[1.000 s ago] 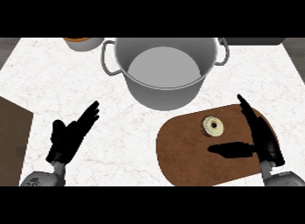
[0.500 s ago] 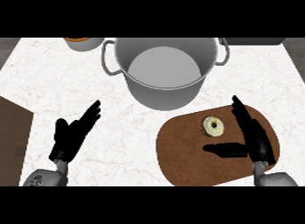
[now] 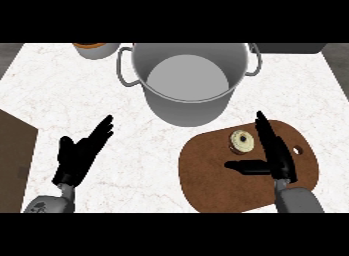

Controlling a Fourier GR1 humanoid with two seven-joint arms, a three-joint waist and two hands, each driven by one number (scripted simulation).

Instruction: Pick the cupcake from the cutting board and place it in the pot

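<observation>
**Two open hands, cupcake on the board**

The cupcake [image 3: 243, 140] sits at the far side of the cutting board [image 3: 214, 175]. Just right of it, the right hand [image 3: 274, 152] lies flat, fingers straight, thumb spread. The pot [image 3: 188, 80] stands beyond. The left hand [image 3: 81, 152] rests open over the desk [image 3: 133, 150].

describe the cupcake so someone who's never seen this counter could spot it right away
Start at the big grey pot at the top of the white counter; just below and right of it lies a rounded brown cutting board. Near the board's top edge sits the cupcake, a small pale round shape with a darker centre. It is the only item on the board, immediately left of the right hand's straight fingers.
</observation>
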